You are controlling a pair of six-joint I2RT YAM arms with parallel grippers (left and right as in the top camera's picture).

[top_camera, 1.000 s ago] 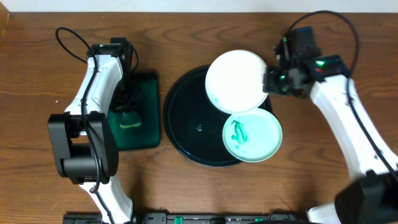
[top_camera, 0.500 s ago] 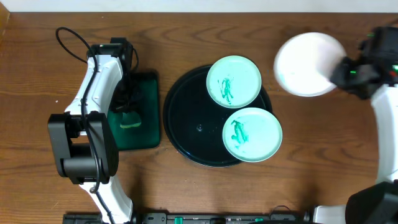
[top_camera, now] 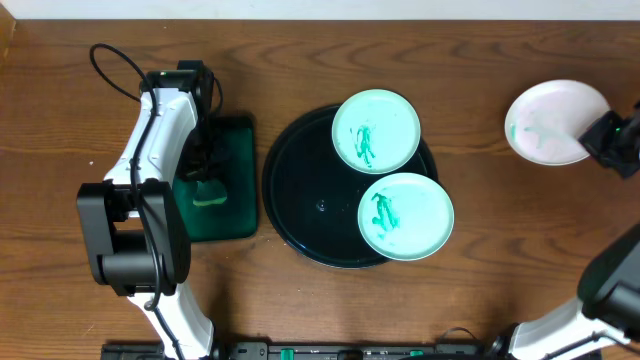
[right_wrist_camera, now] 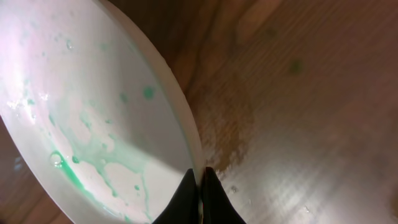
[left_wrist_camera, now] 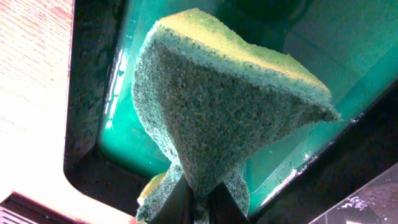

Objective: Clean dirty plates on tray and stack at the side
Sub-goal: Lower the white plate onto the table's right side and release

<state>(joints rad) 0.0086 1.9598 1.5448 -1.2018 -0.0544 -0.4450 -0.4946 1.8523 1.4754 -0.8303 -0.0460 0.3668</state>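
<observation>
Two pale mint plates with green smears sit on the black round tray [top_camera: 300, 190]: one at the back [top_camera: 376, 131], one at the front right [top_camera: 406, 216]. My right gripper [top_camera: 598, 137] is shut on the rim of the white plate [top_camera: 555, 121], held over the wood tabletop at the far right; its wet face with pale green streaks shows in the right wrist view [right_wrist_camera: 81, 118], clamped by the fingers [right_wrist_camera: 200, 186]. My left gripper [left_wrist_camera: 198, 198] is shut on a yellow-green sponge [left_wrist_camera: 224, 112] over the dark-green rectangular tray [top_camera: 222, 180].
The rectangular tray holds green liquid [left_wrist_camera: 348, 68]. Bare wood tabletop [top_camera: 500, 260] lies to the right of the black tray. The left arm's cable [top_camera: 110, 60] loops at the back left.
My right gripper has lifted the white plate off the back mint plate and carried it right, to the far right edge of the table. The left arm has not moved.
</observation>
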